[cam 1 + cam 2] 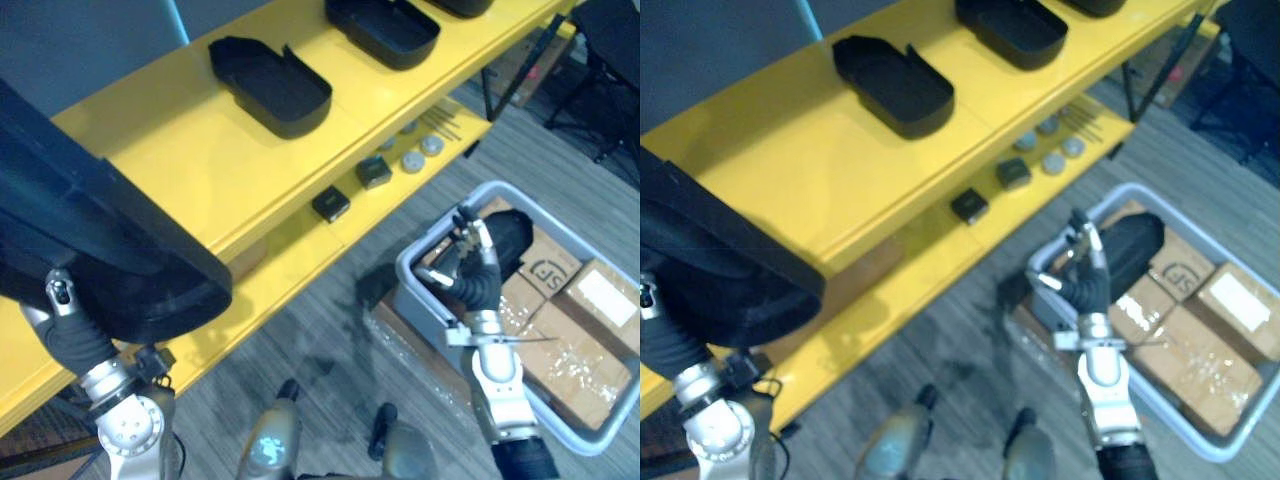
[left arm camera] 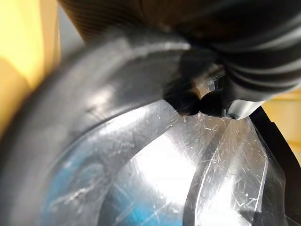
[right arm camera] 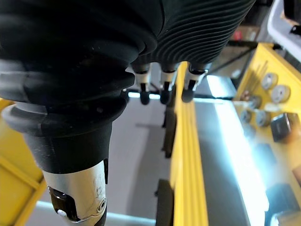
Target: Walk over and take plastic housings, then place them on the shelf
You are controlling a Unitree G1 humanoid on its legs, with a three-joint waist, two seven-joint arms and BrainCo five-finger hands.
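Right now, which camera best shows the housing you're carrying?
Left eye view: the carried plastic housing shows most of its dark shell. Right eye view cuts off more; left wrist view, a close glossy patch.

Grey striped carpet (image 1: 330, 320) covers the floor; what may be a black chair (image 1: 615, 40) stands on it.

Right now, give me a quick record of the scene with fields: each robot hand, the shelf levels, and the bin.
left robot hand: beneath a large black housing at the yellow shelf's left end
right robot hand: open, empty, over the grey bin
top level: two shelved housings, open side up, part of a third at the view's edge
lower level: small black blocks, grey discs
bin contents: cardboard boxes, one binned housing
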